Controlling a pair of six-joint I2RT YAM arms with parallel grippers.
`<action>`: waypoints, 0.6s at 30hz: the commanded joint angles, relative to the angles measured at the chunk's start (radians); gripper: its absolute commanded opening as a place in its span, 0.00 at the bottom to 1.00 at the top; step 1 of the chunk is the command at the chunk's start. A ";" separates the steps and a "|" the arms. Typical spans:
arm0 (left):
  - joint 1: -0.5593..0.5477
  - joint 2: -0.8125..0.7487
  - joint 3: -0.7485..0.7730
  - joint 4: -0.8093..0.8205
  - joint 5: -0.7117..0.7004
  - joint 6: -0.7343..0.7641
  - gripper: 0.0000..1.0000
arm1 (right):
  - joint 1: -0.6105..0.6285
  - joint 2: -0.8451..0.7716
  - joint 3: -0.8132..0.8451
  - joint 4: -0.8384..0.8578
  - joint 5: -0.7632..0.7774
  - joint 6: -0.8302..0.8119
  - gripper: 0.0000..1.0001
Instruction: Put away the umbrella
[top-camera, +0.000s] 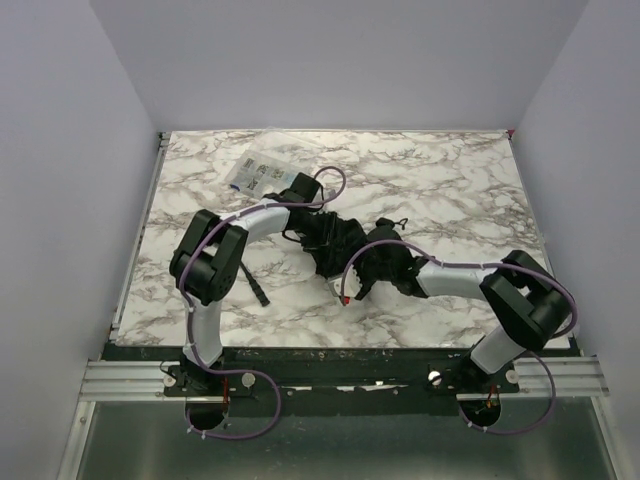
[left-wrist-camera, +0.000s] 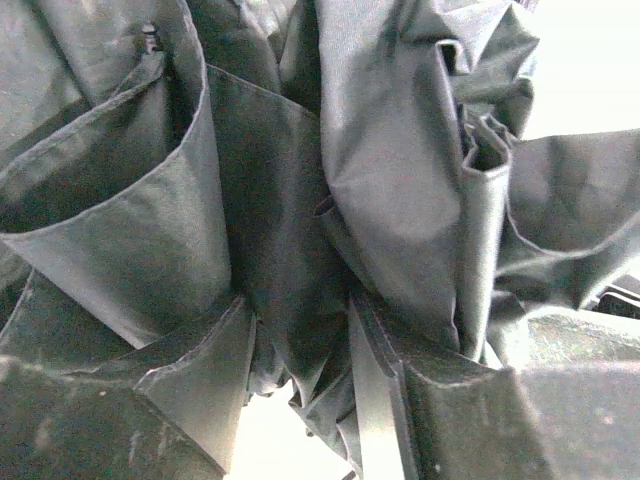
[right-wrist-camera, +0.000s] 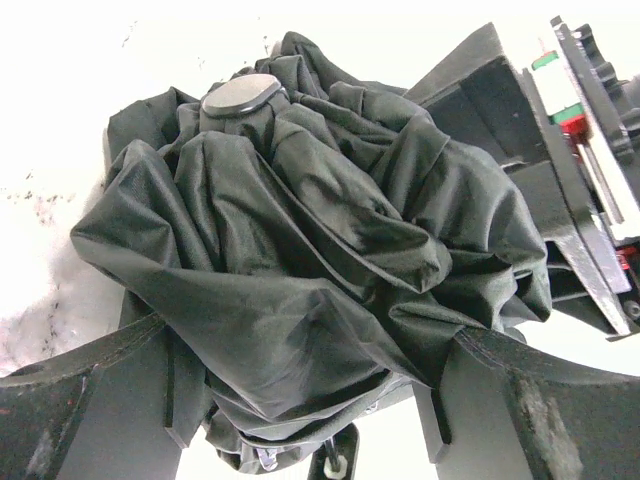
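The umbrella (top-camera: 335, 243) lies crumpled at mid-table, a bunch of dark grey-green fabric between both arms. In the left wrist view its folds (left-wrist-camera: 390, 150) fill the frame, and my left gripper (left-wrist-camera: 300, 312) is opening around a gathered pleat. Seen from above, the fingers of both grippers are close together at the umbrella's middle. The right gripper (right-wrist-camera: 310, 335) stands open astride the canopy (right-wrist-camera: 300, 230), fabric bulging over both fingers (right-wrist-camera: 90, 410). A round black cap (right-wrist-camera: 243, 95) tops the bundle.
A clear plastic packet (top-camera: 258, 175) lies at the back left of the marble table (top-camera: 450, 190). A small black-handled tool (top-camera: 260, 292) rests near the left arm's elbow. The left gripper's body (right-wrist-camera: 560, 150) is close on the right of the right wrist view.
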 joint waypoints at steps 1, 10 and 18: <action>-0.007 0.011 0.058 -0.058 0.193 -0.031 0.46 | 0.000 0.083 0.064 -0.425 -0.052 -0.036 0.77; 0.067 -0.031 0.127 -0.054 0.189 -0.061 0.52 | 0.001 0.136 0.120 -0.534 -0.074 -0.051 0.72; 0.131 -0.161 0.049 0.065 0.148 -0.100 0.53 | 0.000 0.219 0.234 -0.690 -0.083 -0.043 0.67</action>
